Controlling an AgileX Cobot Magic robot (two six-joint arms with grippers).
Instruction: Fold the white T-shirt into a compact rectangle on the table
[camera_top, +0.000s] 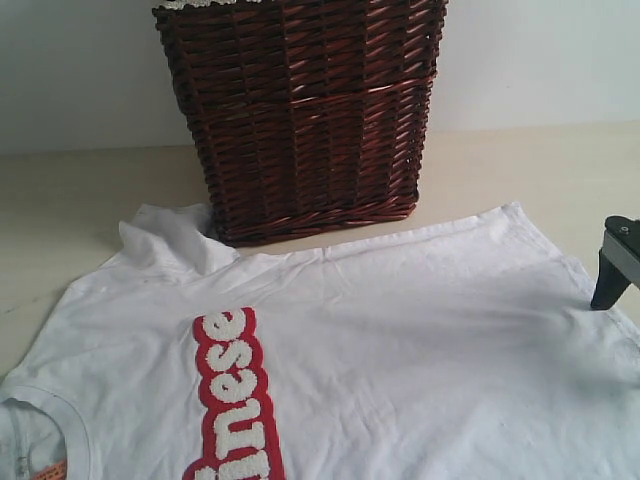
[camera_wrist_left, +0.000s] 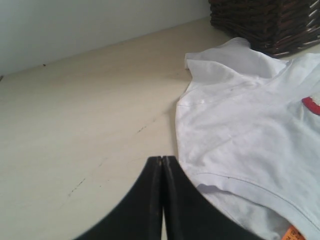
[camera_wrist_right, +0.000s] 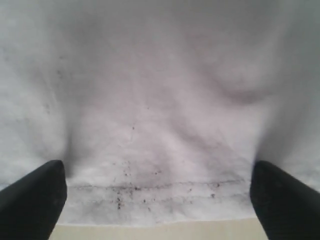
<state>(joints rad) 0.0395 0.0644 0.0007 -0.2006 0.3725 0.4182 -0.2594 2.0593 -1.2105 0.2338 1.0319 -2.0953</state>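
Right gripper (camera_top: 606, 292) first, from outside: one dark finger shows well off to the basket's (camera_top: 300, 110) right, down at the shirt's (camera_top: 400, 330) edge. From this angle I can't tell how wide it stands. Shirt lies spread on the table (camera_top: 60, 200) in front of the basket, one sleeve (camera_top: 165, 240) bunched against its base.

Left wrist now: left gripper (camera_wrist_left: 162, 167) pinched fully closed with nothing in it, over bare table well away from the basket, just beside the collar (camera_wrist_left: 250, 182).

Right wrist: jaws as wide as they go, empty, straddling the stitched hem (camera_wrist_right: 150, 189), cloth rumpled between them.

Thin soft cotton, I'd say: light and limp, sure to sag and drag rather than hold shape. Best bite looks like that doubled hem, pinched near a corner, with a matching hold up at the collar end.
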